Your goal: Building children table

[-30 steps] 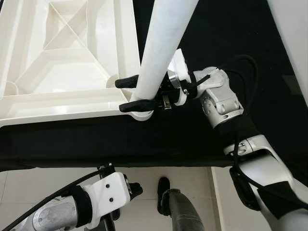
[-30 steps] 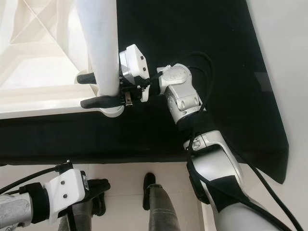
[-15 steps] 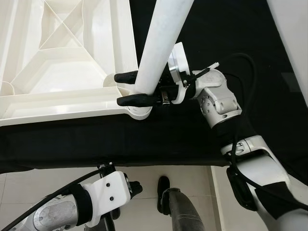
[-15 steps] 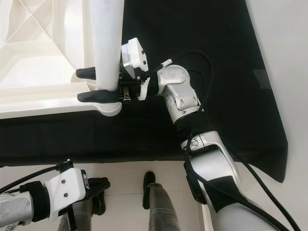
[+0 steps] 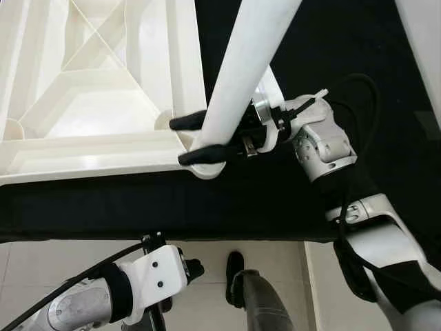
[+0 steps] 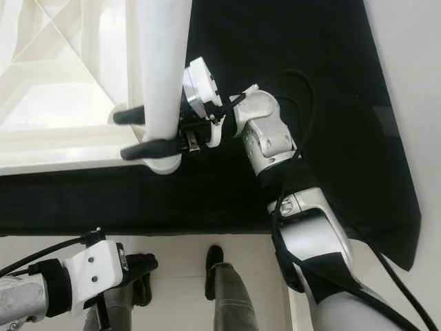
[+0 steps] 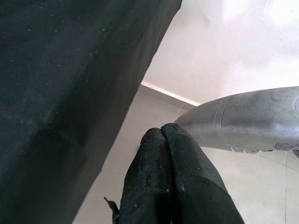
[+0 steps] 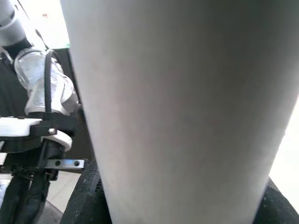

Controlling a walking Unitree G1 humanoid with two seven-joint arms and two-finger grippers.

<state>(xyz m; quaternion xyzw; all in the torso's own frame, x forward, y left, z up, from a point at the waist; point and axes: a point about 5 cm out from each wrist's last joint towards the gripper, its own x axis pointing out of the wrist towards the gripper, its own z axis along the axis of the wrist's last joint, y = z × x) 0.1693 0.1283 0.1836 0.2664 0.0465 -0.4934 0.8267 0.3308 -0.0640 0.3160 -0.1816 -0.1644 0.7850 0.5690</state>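
Centrally, the right hand (image 5: 200,138) clasps a white leg (image 5: 241,76) near its lower end, one black finger on each side, the leg's foot seated at the near corner of the upturned white tabletop (image 5: 89,103) lying on a black-covered counter (image 5: 310,27). Below the counter's edge, the left hand (image 7: 168,177) hangs idle over the floor (image 5: 207,252), fingers pressed together.
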